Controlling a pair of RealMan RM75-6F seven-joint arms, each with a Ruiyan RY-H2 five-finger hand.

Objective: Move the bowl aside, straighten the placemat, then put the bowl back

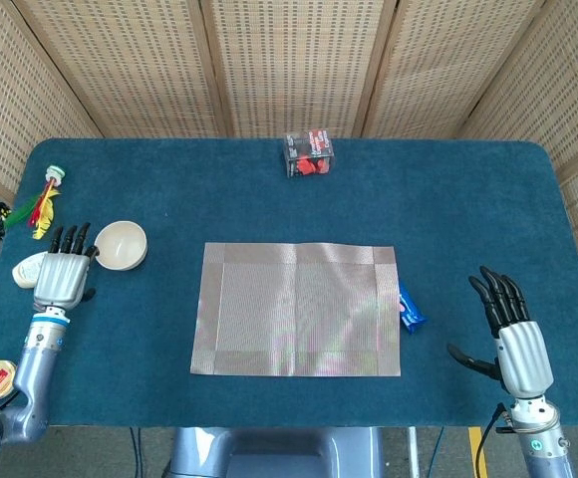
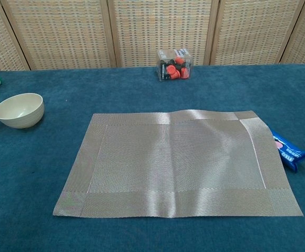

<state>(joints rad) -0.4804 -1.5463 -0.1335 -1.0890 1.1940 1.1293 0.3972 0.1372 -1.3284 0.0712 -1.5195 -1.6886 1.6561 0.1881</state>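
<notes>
We can read no text anywhere. The blue packet (image 2: 289,151) at the placemat's (image 2: 176,161) three o'clock edge carries white lettering, and the clear box (image 2: 174,64) at twelve o'clock has a printed label, both too small for us.

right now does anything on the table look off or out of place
The woven beige placemat has a raised ripple along its far edge, and its right edge lies over one end of a blue snack packet. The cream bowl sits off the mat, upright, at the table's left.
</notes>
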